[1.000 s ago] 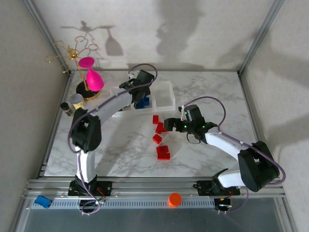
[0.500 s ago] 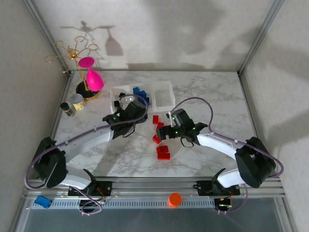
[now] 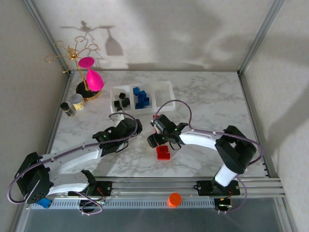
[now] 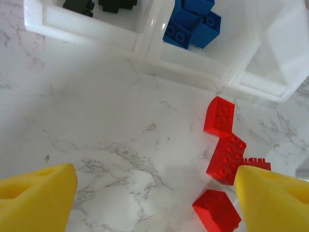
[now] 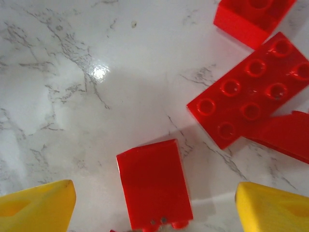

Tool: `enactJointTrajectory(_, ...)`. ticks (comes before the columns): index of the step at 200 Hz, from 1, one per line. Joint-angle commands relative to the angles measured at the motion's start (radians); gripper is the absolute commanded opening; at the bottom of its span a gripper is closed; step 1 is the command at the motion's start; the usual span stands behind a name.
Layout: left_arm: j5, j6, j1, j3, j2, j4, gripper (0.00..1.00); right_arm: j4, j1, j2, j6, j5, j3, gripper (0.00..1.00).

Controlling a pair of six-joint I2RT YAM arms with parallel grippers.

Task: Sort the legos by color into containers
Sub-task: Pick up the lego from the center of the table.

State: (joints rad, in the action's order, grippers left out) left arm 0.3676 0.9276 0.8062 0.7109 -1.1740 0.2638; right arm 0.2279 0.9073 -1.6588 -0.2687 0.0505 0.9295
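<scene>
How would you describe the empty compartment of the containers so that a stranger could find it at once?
Start at the pink wine glass at the table's far left. Just right of it sit the containers, three clear bins joined in a row. The empty compartment is the rightmost: its neighbours hold blue legos and black legos.

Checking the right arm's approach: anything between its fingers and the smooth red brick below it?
Nothing visible. The smooth red brick lies on bare marble between the yellow fingertips of the right gripper; the studded red brick sits beside it, apart.
</scene>
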Motion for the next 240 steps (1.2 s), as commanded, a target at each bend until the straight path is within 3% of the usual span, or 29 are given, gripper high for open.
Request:
enactJointTrajectory(1,0.031,0.046,0.015,-0.02,0.01,-0.022,0.86,0.027,0.014,-0.046,0.021,0.056,0.046,0.81)
enactJointTrajectory(86,0.047,0.067,0.035,-0.013,-0.035,-0.02,0.94,0.016,0.028,-0.096,0.023,0.083,0.058,0.54)
enactJointTrajectory(138,0.057,0.067,0.037,-0.002,-0.021,-0.007,0.99,0.011,0.03,-0.064,0.018,0.058,0.059,0.27)
enactJointTrajectory(196,0.092,0.027,0.034,0.033,0.007,0.019,0.99,0.051,0.01,0.012,0.003,0.039,0.146,0.26)
enactJointTrajectory(240,0.104,-0.028,0.013,0.103,-0.009,0.038,1.0,0.055,-0.071,-0.007,0.003,0.046,0.255,0.27)
